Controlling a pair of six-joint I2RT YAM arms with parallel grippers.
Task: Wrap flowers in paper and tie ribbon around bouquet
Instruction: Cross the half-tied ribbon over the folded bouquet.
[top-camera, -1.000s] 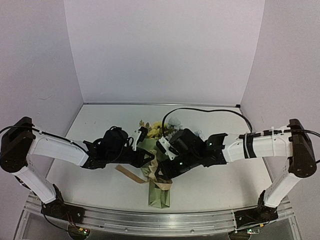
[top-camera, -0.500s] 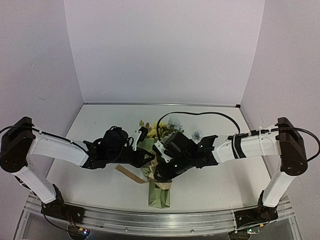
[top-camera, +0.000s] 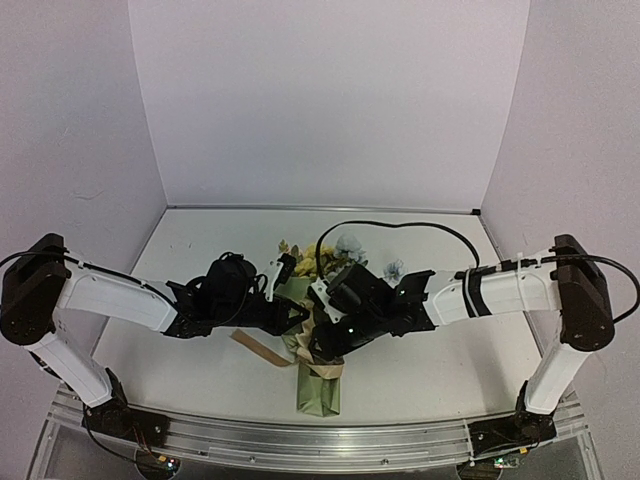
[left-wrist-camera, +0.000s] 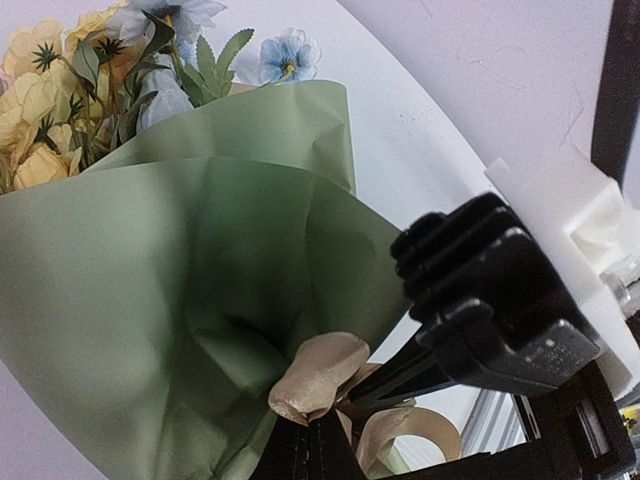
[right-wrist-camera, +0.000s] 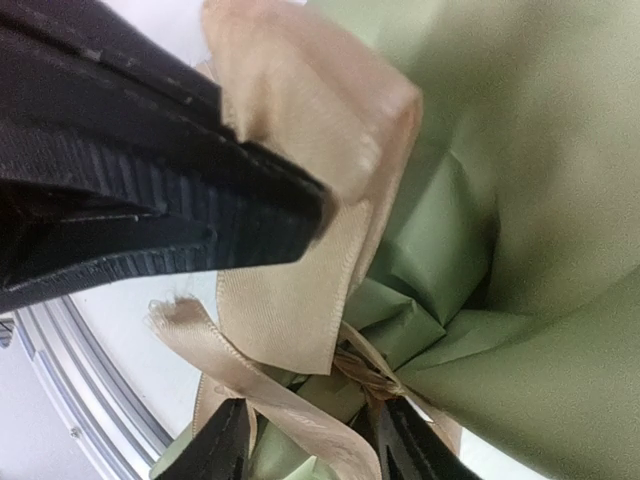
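Top external view puts the bouquet (top-camera: 318, 385) flat on the tabletop (top-camera: 200, 250), between the two arms, its blooms toward the back wall and its pointed foot toward the arm bases. The flowers (top-camera: 312, 260) already sit inside a cone of green paper (left-wrist-camera: 200, 280), so the wrapping looks done. The ribbon (left-wrist-camera: 320, 380) is round the bouquet's narrow waist. The right wrist view shows a small knot there with loops and loose ends coming off it, and one tan end trails on the tabletop just left of the bouquet. By my reading the tie is in place and only the bow is left to shape or pull snug, so the task is near its end.

Left tool (left-wrist-camera: 305, 435) comes at the bouquet's waist from the left, arm stretched low and nearly level across the tabletop. Its fingers are pressed together, with a puffed loop of ribbon pinched between them.

Right tool (right-wrist-camera: 310, 450) reaches in from the other side of the bouquet, forearm low and wrist angled down onto the waist, close against the left tool. Its fingers stand partly apart, astride the knot and one ribbon strand. That gap is far wider than the ribbon, so it has no real grip on anything that I can make out.
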